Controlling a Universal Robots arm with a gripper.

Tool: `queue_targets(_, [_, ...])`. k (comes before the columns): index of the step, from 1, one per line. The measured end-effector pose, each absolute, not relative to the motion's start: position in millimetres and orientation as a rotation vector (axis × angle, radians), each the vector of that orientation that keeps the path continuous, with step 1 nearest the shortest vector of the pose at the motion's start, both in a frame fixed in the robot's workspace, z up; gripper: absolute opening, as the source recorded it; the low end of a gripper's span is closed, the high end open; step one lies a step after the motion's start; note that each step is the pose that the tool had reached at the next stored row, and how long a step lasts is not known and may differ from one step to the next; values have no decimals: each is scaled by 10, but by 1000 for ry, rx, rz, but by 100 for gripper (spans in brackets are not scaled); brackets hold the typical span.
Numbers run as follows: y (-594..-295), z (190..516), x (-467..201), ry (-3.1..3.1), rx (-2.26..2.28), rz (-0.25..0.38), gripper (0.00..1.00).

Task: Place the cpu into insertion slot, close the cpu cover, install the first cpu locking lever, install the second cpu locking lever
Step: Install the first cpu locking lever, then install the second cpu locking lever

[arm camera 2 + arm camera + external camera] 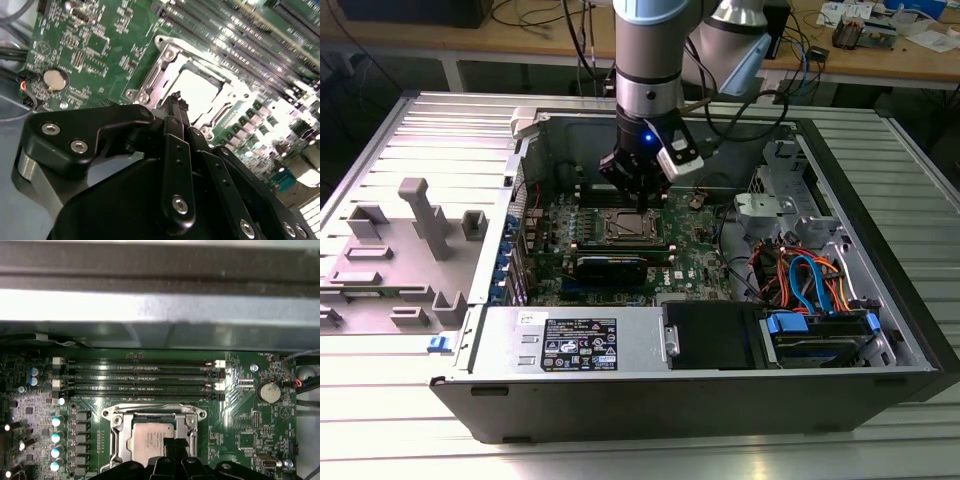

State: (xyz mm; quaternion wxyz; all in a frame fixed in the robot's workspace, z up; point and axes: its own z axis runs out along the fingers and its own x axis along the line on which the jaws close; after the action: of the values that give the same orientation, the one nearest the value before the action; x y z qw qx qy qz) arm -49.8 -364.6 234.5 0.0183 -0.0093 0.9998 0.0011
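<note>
The insertion slot [624,228] sits mid-board on the green motherboard inside the open computer case. A pale silvery cpu [148,441] lies in it, also bright in the second wrist view [200,90]. The cpu cover [116,439], a silvery frame with a square window, lies flat around the cpu; its frame [161,65] shows in the second wrist view too. My gripper [638,200] hangs just above the slot's far edge. Its black fingertips [176,98] are pressed together with nothing between them, hovering over the cpu's edge [172,442]. The locking levers show along both sides of the slot.
Long black memory slots [140,377] run beside the socket toward the case wall. A coin battery [268,392] sits on the board. A long black card [610,265] lies nearer the case front, with coloured cables [800,275] and a drive bay on the exterior view's right. Grey fixtures [425,215] stand outside the case.
</note>
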Motion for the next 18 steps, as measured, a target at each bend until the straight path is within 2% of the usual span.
queue_targets(5, [-3510, 2334, -490, 3105, -29, 4, 11])
queue_targets(18, [-3501, 2330, -485, 3105, -50, 4, 11])
